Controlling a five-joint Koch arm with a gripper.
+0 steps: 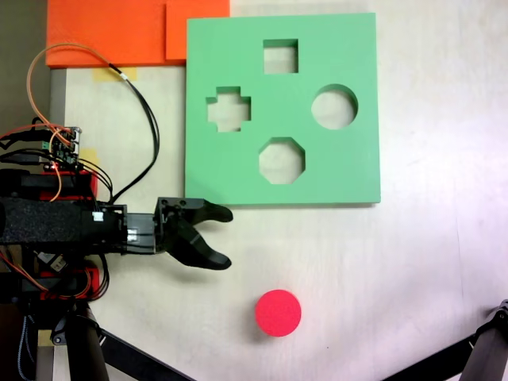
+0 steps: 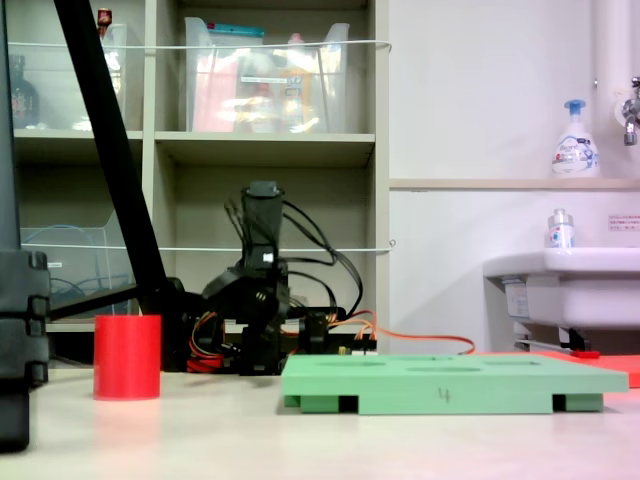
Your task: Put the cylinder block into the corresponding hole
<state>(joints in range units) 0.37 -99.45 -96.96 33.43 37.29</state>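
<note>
My black gripper hangs with jaws spread and empty, and the short red-pink foam cylinder block stands upright on the pale table, apart from it, down-right in the top-down fixed view.

Cylinder block: bright red-pink, plain, no pattern. Foam board: flat mint green, pale bench showing through cutouts; circular hole likewise. Gripper: black. Bench: off-white, plain. Foam sheets behind board: orange. Arm cables: black and orange. Soap bottle: white, blue pump. Sink: white.
</note>
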